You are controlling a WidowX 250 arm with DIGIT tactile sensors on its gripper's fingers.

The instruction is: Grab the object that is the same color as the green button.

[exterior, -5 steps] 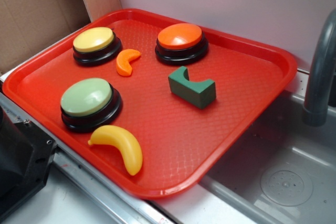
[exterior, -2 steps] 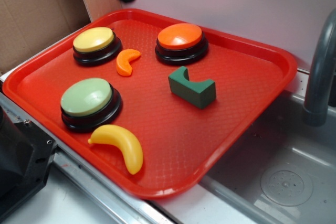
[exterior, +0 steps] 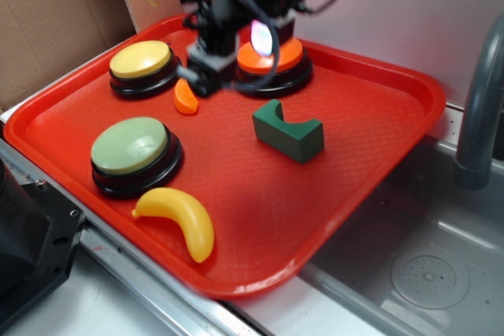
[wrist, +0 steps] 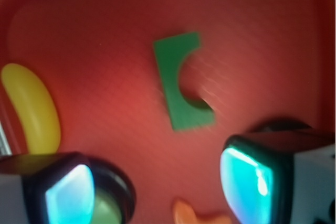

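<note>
tool (exterior: 206, 68) spread wide, hovering by the tray's (exterior: 378, 163) far edge, next needs to drop over the green block (exterior: 288, 131) mid-tray

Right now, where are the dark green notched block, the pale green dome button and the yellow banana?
dark green notched block (exterior: 287, 133), exterior view, front face.
pale green dome button (exterior: 129, 145), exterior view, dome top.
yellow banana (wrist: 32, 106), wrist view, middle.

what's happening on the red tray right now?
The WidowX hand is above the far side of the red tray, between the yellow button and the orange button. It holds nothing and its fingers are spread. The dark green block that matches the green button lies untouched mid-tray. A banana and an orange slice also lie on the tray.
</note>
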